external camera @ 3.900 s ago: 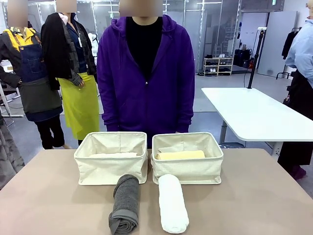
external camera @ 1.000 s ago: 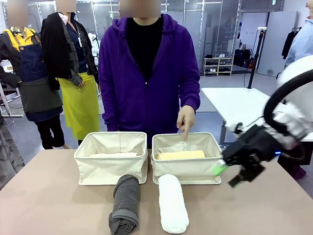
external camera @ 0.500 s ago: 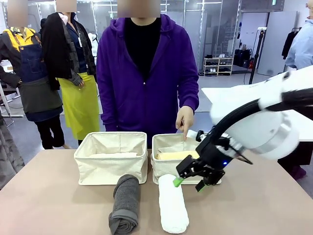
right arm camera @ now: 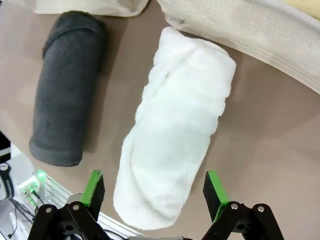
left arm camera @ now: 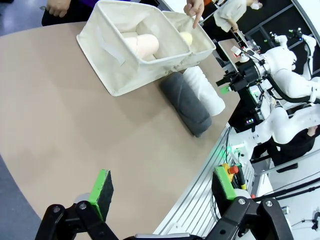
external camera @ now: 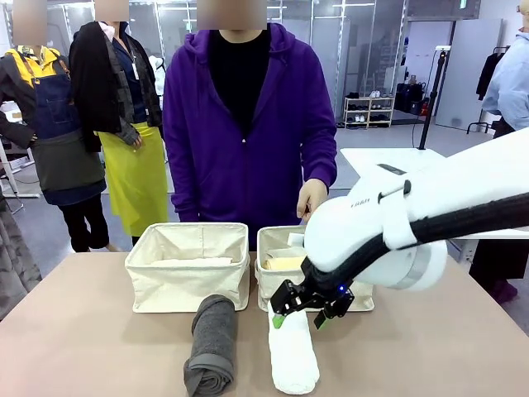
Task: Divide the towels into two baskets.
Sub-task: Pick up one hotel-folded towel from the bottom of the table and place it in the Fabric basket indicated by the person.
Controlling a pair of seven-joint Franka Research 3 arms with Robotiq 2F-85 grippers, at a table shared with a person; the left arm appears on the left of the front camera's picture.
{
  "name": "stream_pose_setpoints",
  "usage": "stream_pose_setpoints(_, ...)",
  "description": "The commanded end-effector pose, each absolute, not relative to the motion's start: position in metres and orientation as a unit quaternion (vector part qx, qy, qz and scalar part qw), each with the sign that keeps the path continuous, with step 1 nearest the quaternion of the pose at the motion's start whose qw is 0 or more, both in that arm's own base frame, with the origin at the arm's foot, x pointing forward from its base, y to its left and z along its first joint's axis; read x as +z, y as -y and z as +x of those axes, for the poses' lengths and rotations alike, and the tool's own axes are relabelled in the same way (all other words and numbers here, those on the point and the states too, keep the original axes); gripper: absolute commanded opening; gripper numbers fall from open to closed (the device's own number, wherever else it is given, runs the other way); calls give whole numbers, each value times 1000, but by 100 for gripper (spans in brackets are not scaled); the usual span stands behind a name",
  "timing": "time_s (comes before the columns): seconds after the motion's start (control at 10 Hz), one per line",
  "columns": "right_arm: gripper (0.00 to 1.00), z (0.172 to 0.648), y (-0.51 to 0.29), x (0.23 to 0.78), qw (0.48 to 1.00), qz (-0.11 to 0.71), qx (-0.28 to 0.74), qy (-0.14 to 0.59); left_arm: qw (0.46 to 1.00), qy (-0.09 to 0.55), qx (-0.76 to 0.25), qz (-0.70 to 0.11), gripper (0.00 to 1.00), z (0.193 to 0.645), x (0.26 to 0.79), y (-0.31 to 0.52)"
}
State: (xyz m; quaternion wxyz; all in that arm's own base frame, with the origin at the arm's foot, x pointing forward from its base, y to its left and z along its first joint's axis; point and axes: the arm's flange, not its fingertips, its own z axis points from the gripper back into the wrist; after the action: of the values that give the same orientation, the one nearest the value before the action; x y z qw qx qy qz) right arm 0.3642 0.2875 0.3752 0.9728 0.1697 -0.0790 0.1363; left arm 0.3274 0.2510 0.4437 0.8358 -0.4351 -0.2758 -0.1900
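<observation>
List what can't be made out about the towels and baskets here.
- Front view: the right arm covers most of the right basket and yellow towel.
- Front view: the left basket wall hides most of the peach towel.
- Right wrist view: the top edge cuts off both baskets.

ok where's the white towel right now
Front view: the rolled white terry towel lies in front of the right cream canvas basket, beside the rolled dark grey towel.

Front across, wrists down; towels (external camera: 293, 351) shared
</observation>
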Motion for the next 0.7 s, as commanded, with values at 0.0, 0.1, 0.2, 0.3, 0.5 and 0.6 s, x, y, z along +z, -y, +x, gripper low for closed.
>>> stream_pose_setpoints(0.0, 100, 367, -308, 375, 980, 136, 119, 79, 835, 278, -183, -438, 100, 325, 448, -250)
stream_pose_setpoints(0.1, 100, 367, -312, 370, 981, 129, 119, 84, 835, 278, -183, -438, 100, 325, 448, -250)
stream_pose_setpoints(0.2, 100, 366, -316, 364, 982, 117, 121, 87, 835, 278, -183, -438, 100, 325, 448, -250)
stream_pose_setpoints(0.3, 100, 367, -319, 356, 982, 116, 122, 89, 835, 278, -183, -438, 100, 325, 448, -250)
stream_pose_setpoints(0.5, 100, 370, -317, 342, 980, 125, 119, 99, 835, 278, -183, -438, 100, 325, 448, -250)
stream_pose_setpoints(0.6, 100, 371, -317, 334, 980, 131, 120, 94, 835, 278, -183, -438, 100, 325, 448, -250)
